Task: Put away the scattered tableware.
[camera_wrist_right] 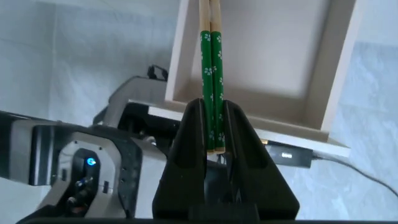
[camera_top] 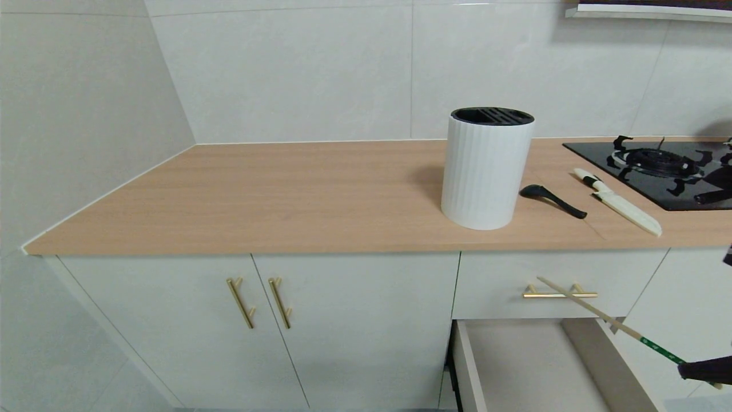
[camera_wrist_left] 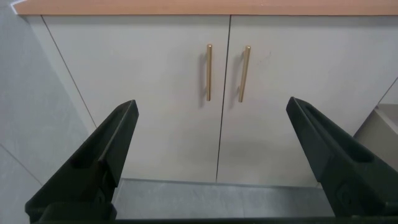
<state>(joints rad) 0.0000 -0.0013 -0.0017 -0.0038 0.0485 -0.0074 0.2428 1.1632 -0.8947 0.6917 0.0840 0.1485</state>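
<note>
Nearest, my right gripper point(camera_wrist_right: 211, 109): fingers pinched narrow on a pair of pale wooden chopsticks with green patterned ends point(camera_wrist_right: 210, 62), gripped at the green end.
Long axis: the sticks run straight out from my fingers, side by side and touching, with their bare tips ahead of me.
Key relation: the open pale drawer point(camera_wrist_right: 339, 68) lies below and ahead of the tips. In the head view my right gripper point(camera_top: 703, 371) hangs outside the drawer's right wall, and the sticks point(camera_top: 600, 315) slant across it toward the closed drawer front above.
Nearer arm: the right, I judge. It already has the sticks beside the drawer.
My left gripper point(camera_wrist_left: 211, 106): fingers spread wide, holding nothing, facing the white cabinet doors point(camera_wrist_left: 155, 93), well apart from the tableware.
Farther, on the wooden counter point(camera_top: 286, 189): a black spoon point(camera_top: 552, 200) just beside a white ribbed cylindrical holder with a black slotted top point(camera_top: 486, 171); near it a cream knife point(camera_top: 620, 203); beyond that a black gas hob point(camera_top: 657, 166).
Count: two chopsticks, one spoon, one knife, one holder, one open drawer.
</note>
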